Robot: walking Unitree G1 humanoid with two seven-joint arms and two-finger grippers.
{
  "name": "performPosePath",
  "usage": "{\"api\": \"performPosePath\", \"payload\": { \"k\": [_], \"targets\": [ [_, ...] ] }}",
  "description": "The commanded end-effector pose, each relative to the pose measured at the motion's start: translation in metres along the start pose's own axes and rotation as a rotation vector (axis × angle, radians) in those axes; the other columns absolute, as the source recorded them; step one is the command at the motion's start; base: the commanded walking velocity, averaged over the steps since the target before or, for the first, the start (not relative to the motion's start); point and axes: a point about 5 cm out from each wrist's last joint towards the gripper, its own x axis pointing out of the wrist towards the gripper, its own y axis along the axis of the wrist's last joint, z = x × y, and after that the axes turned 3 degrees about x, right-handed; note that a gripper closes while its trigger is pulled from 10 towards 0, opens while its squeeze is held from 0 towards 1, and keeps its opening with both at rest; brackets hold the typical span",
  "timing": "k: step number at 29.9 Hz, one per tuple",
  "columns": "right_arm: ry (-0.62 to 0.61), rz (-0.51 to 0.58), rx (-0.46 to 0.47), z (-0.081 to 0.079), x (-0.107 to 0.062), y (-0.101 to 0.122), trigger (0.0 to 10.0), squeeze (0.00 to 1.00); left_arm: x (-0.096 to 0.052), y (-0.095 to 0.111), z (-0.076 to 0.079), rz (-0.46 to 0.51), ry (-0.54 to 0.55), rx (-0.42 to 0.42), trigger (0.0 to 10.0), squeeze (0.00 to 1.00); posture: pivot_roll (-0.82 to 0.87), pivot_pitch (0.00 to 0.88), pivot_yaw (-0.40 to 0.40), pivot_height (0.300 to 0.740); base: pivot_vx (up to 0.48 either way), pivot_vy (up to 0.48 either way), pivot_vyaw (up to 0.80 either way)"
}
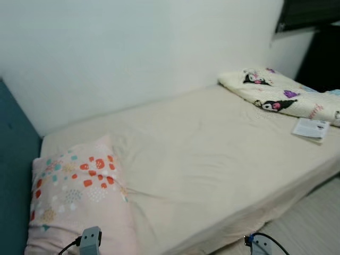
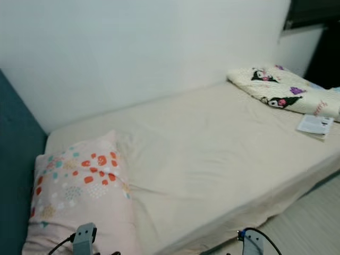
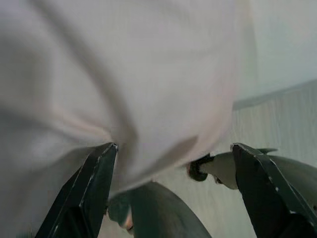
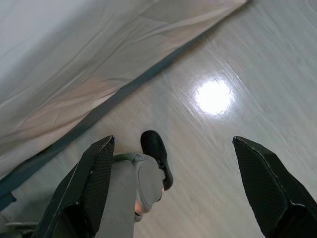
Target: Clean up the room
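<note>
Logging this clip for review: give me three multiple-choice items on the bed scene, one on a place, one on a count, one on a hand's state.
1. Where does the booklet lie?
A. on the pillow
B. on the mattress beside the folded blanket
C. on the floor

2. How many pillows lie on the bed?
A. one
B. two
C. three

3. How do the left hand's fingers stand?
A. clamped on cloth
B. apart, holding nothing
C. shut on the booklet

Answers: 1 B, it rests on the sheet next to the blanket. 2 A, a single dotted pillow by the headboard. 3 B, the left hand shows a wide gap between its fingers.
</note>
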Motion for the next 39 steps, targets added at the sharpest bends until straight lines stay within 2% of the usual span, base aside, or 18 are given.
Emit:
{"api": "performPosePath", "payload": {
  "k": [1,8,13,17,23,31,39],
  "targets": [
    [0.006,-0.011,0.010,-0.004,0.000,-0.003,10.0,0.00,-0.002,-0.005,-0.003,-0.024,0.012,0.007,10.0,0.00,0.01,0.026,0.036,0.740,0.000,-0.480,0.00],
    [0.002,-0.019,0.000,-0.003,-0.001,-0.006,10.0,0.00,-0.002,-0.007,-0.003,-0.031,0.009,0.011,10.0,0.00,0.01,0.026,0.037,0.740,0.000,-0.480,0.00],
    [0.011,-0.024,-0.034,-0.003,-0.001,-0.006,10.0,0.00,-0.001,-0.007,0.000,-0.034,0.001,0.019,10.0,0.00,0.01,0.024,0.038,0.740,0.000,-0.480,0.73],
    [-0.001,-0.037,-0.026,-0.003,-0.001,-0.009,10.0,0.00,0.000,-0.006,0.001,-0.035,-0.005,0.028,10.0,0.00,0.01,0.021,0.037,0.740,0.000,-0.480,0.70],
    [0.004,-0.046,-0.006,-0.004,-0.001,-0.012,10.0,0.00,0.000,-0.005,0.001,-0.036,-0.006,0.033,10.0,0.00,0.01,0.010,0.038,0.740,0.000,-0.480,0.00],
    [-0.001,-0.058,-0.009,-0.003,-0.002,-0.014,10.0,0.00,0.000,-0.005,0.000,-0.042,-0.008,0.043,10.0,0.00,0.01,0.000,0.043,0.740,0.000,0.000,0.00],
    [0.016,-0.050,-0.029,-0.005,-0.002,-0.012,10.0,0.00,0.000,-0.005,0.001,-0.047,-0.012,0.048,10.0,0.00,0.01,0.006,0.045,0.740,0.000,-0.480,0.09]
  ]
}}
